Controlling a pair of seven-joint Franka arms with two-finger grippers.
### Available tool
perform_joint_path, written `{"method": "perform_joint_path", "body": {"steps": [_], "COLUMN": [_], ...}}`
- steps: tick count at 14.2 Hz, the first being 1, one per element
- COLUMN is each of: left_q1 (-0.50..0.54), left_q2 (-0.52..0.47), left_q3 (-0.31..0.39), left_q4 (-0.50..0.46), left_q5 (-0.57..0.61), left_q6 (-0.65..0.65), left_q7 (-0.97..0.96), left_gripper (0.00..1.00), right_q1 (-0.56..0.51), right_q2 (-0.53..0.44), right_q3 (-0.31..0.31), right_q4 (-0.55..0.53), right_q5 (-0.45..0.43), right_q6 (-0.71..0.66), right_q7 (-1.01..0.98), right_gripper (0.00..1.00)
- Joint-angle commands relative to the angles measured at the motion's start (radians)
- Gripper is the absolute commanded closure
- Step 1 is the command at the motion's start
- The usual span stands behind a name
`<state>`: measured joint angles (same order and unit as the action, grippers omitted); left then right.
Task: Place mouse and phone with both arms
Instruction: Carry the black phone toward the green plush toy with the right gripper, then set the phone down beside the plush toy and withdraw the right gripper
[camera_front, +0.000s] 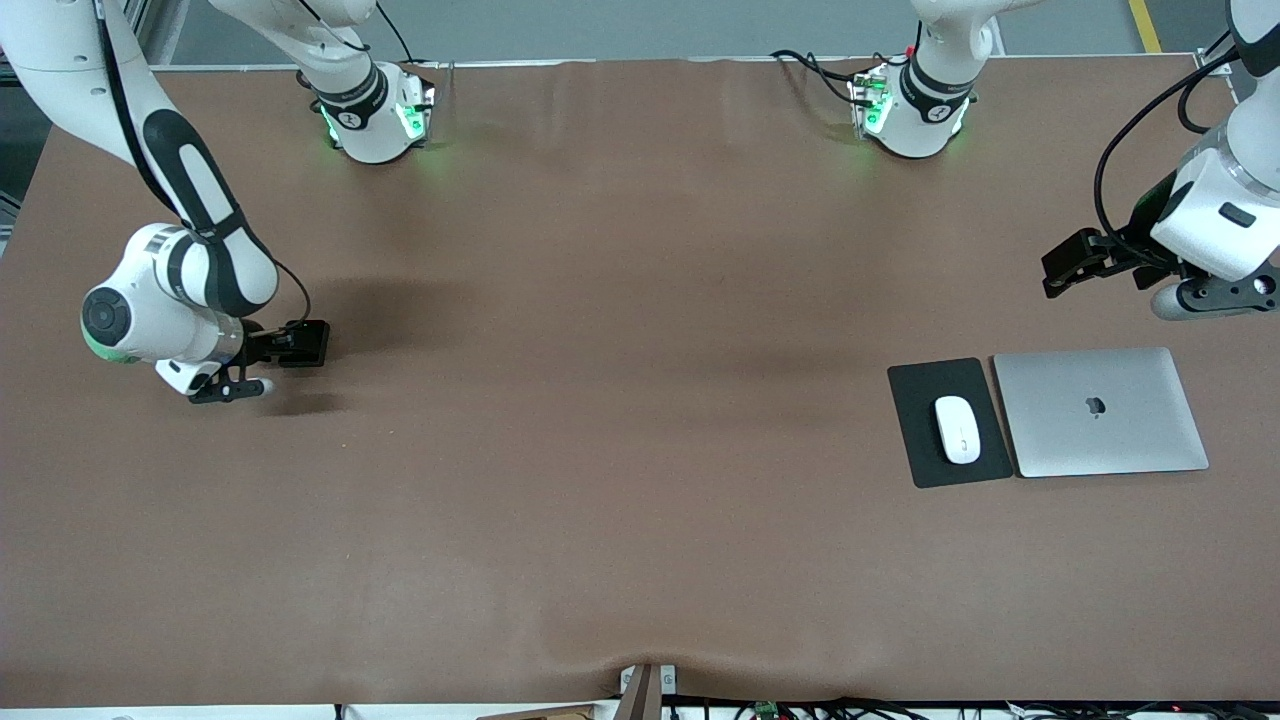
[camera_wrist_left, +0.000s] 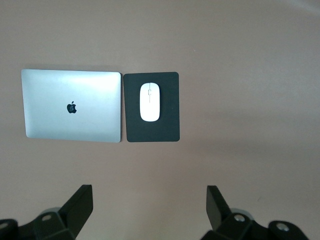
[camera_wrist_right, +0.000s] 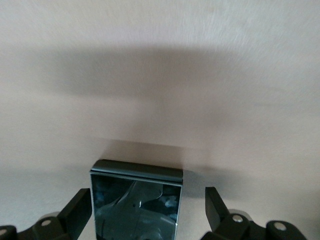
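Observation:
The white mouse (camera_front: 957, 430) lies on a dark mouse pad (camera_front: 915, 400) toward the left arm's end of the table; it also shows in the left wrist view (camera_wrist_left: 150, 102). My left gripper (camera_front: 1065, 265) is open and empty, up in the air over bare table beside the laptop; it also shows in the left wrist view (camera_wrist_left: 150, 205). The black glossy phone (camera_front: 312, 342) is toward the right arm's end of the table. My right gripper (camera_front: 285, 347) is low, and its open fingers straddle the phone (camera_wrist_right: 136, 200), with a gap showing at one finger (camera_wrist_right: 216, 207).
A closed silver laptop (camera_front: 1100, 410) lies beside the mouse pad, at the left arm's end; it also shows in the left wrist view (camera_wrist_left: 71, 106). The brown table cover (camera_front: 620, 400) stretches between the two groups. Both arm bases stand along the table's edge farthest from the front camera.

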<state>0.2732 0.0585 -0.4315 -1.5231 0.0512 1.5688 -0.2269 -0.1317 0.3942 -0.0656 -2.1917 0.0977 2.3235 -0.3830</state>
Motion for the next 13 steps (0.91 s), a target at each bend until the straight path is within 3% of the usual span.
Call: {"method": "perform_joint_path", "body": {"steps": [1,5,13], "left_q1": [0.009,0.009,0.012], "left_q2": [-0.02,-0.019,0.011], "left_q3": [-0.006,-0.006,0.0], "left_q4": [-0.012,-0.014,-0.009], "left_q5": [-0.011,-0.011,-0.007], "left_q6": [-0.01,-0.01,0.02], "left_q7": [-0.005,-0.003,-0.003], "left_gripper": [0.0,0.0,0.0], "right_q1": [-0.016,-0.009,0.009], "right_q2": [-0.001,0.002,0.005], "right_q3": [0.021,0.021,0.02], "right_q4": [0.18,0.416,0.769], "right_q5": [-0.012,-0.013,-0.019], "right_q6": [-0.265,-0.521,-0.821], "right_q7": [-0.013,-0.013,-0.005], "right_gripper": [0.0,0.0,0.0]}}
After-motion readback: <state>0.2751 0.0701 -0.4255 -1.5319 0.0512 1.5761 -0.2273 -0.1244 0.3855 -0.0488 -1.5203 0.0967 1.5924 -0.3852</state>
